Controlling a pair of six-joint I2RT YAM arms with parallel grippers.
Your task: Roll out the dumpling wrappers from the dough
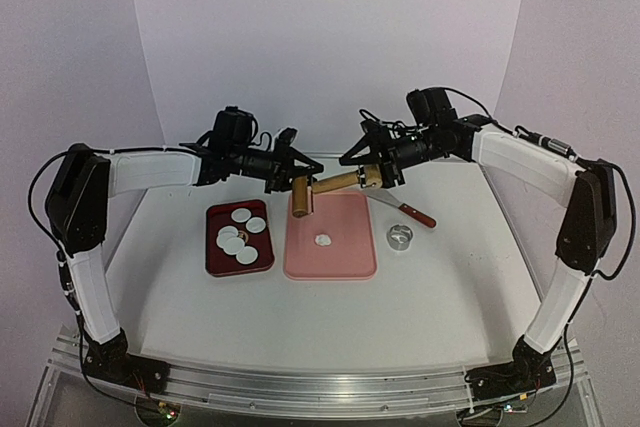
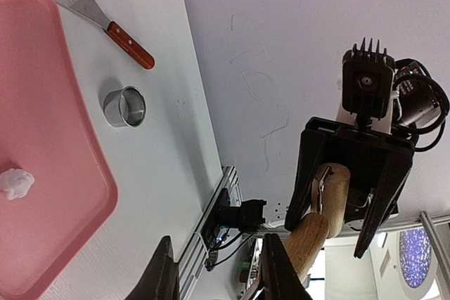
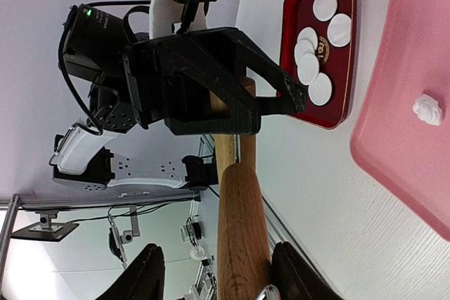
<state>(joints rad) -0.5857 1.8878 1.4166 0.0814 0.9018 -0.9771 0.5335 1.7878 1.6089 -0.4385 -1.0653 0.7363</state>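
Observation:
The dough (image 1: 322, 240) is a small white lump on the pink board (image 1: 345, 257); it also shows in the left wrist view (image 2: 15, 183) and the right wrist view (image 3: 427, 109). Several round white wrappers (image 1: 238, 235) lie in the dark red tray (image 1: 215, 262), also seen from the right wrist (image 3: 309, 61). A wooden rolling pin (image 1: 340, 183) hangs tilted above the board's far edge. My right gripper (image 1: 362, 172) is open around its right end (image 3: 242, 230). My left gripper (image 1: 305, 175) is at its left end, jaws part closed; the pin (image 2: 309, 237) runs behind one finger.
A metal ring cutter (image 1: 401, 238) stands right of the board, also in the left wrist view (image 2: 125, 106). A wooden-handled scraper (image 1: 405, 210) lies behind it. White walls close the back and sides. The arm bases sit at the near edge.

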